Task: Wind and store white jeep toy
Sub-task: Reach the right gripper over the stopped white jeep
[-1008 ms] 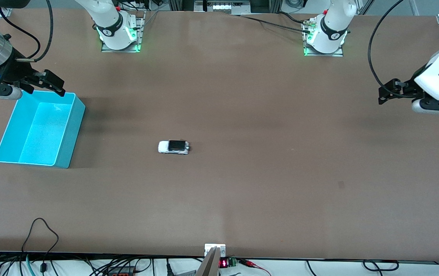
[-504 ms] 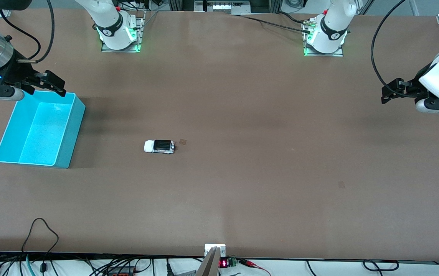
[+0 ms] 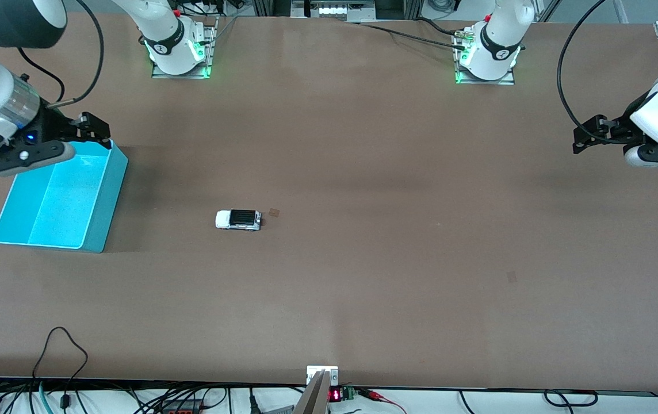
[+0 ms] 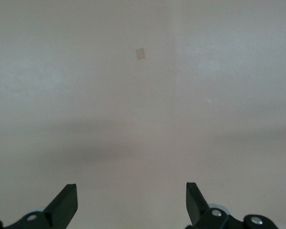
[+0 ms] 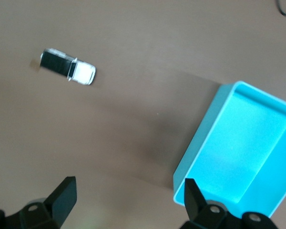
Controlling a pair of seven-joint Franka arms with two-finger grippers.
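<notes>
The white jeep toy (image 3: 238, 219) (image 5: 69, 67), with its black ribbed roof, stands on its wheels on the brown table, out in the open middle. The cyan bin (image 3: 107, 195) (image 5: 238, 148) sits empty toward the right arm's end of the table. My right gripper (image 3: 96, 131) (image 5: 129, 195) hangs open over the bin's corner farthest from the front camera, holding nothing. Over bare table at the left arm's end, my left gripper (image 3: 579, 141) (image 4: 132, 200) is open and empty too. The jeep lies well apart from both grippers.
A small tan patch (image 3: 274, 213) (image 4: 141, 54) marks the table beside the jeep, and another patch (image 3: 511, 277) lies nearer the front camera. Cables (image 3: 58, 345) trail over the table's front edge. Both arm bases (image 3: 176, 54) stand along the top.
The jeep rolled a short way toward the bin, then stopped. My right gripper swung in over the bin's corner. The left gripper stayed still.
</notes>
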